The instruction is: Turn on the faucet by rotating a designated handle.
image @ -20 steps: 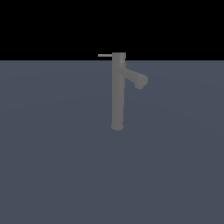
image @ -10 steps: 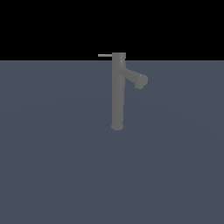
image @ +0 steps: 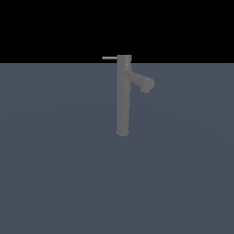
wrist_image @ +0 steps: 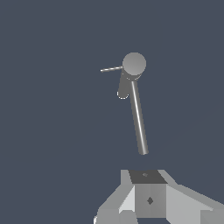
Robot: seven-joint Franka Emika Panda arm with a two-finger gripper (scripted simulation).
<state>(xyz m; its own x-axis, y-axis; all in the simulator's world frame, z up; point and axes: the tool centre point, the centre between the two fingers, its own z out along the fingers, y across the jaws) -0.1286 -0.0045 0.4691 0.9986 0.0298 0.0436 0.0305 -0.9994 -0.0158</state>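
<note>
Handle [wrist_image: 111,69] juts sideways from faucet [wrist_image: 138,114] cap, well clear of gripper [wrist_image: 148,205]; jaws' spread indeterminable.

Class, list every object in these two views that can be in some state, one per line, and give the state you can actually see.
faucet: upright, standing alone on the grey surface, spout angled toward the exterior view's right.
handle: level, sticking out from the top cap toward the exterior view's left, nothing touching it.
gripper: only in the wrist view, away from the faucet, holding nothing visible; open or shut cannot be told.
</note>
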